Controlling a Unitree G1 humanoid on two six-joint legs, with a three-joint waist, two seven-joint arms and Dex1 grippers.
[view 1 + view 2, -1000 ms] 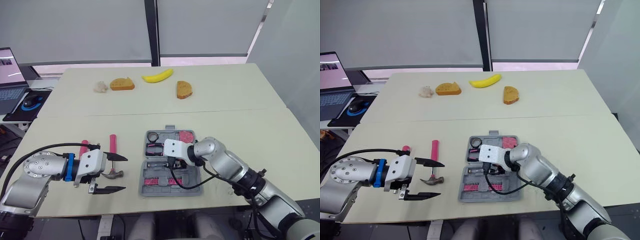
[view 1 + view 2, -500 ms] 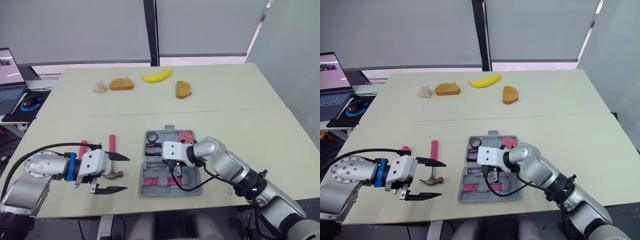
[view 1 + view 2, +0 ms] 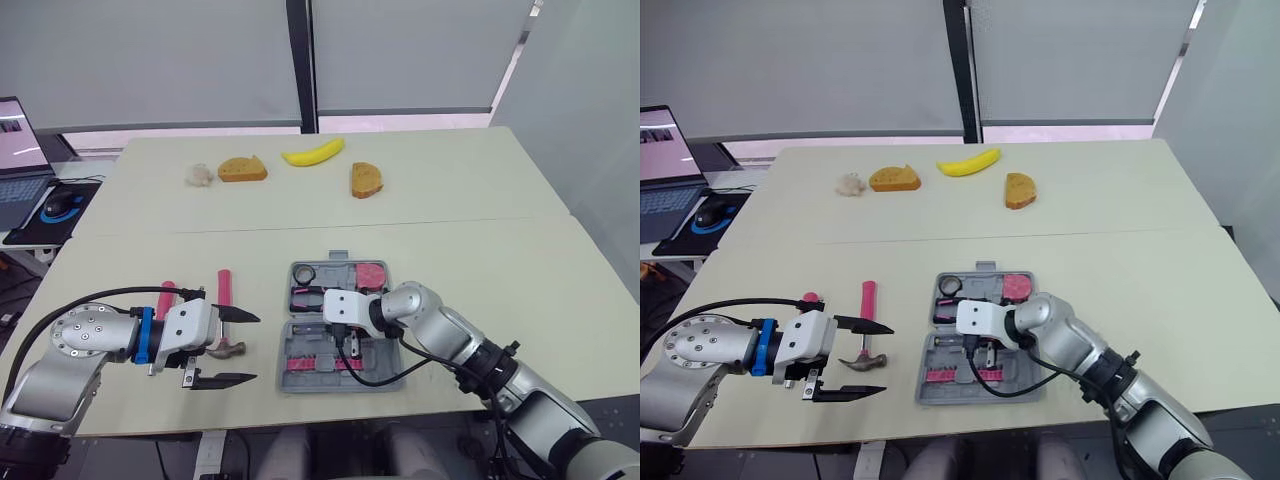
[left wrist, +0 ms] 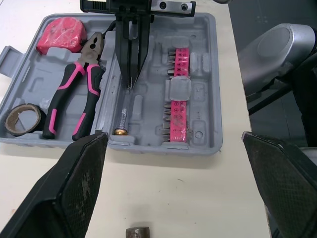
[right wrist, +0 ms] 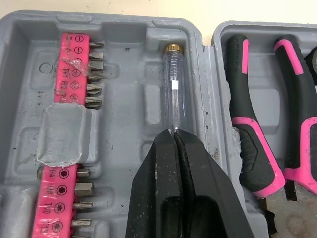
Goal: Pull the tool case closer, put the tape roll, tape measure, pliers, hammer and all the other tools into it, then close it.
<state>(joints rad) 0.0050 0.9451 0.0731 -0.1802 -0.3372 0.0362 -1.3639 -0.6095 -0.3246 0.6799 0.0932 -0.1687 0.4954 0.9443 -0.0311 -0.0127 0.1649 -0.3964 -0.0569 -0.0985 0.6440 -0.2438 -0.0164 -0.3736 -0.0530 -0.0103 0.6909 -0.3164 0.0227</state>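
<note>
The right gripper (image 5: 173,135) is pinched shut on the tip of a clear screwdriver (image 5: 172,89). The screwdriver lies in the open tool case (image 3: 296,382) at lower centre, beside the pliers (image 4: 74,94), tape measure (image 4: 62,37) and tape roll (image 4: 20,119). At lower left, the left gripper (image 3: 250,348) gapes wide near the hammer (image 3: 225,290).

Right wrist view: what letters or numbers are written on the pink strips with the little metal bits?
"T10": on the lower pink strip, beside one of its bits.
"H4": same strip, at the end nearest the other strip; it is small, so I am less sure.
Upper pink strip: round screw-head signs and tiny print, too small to read.
</note>
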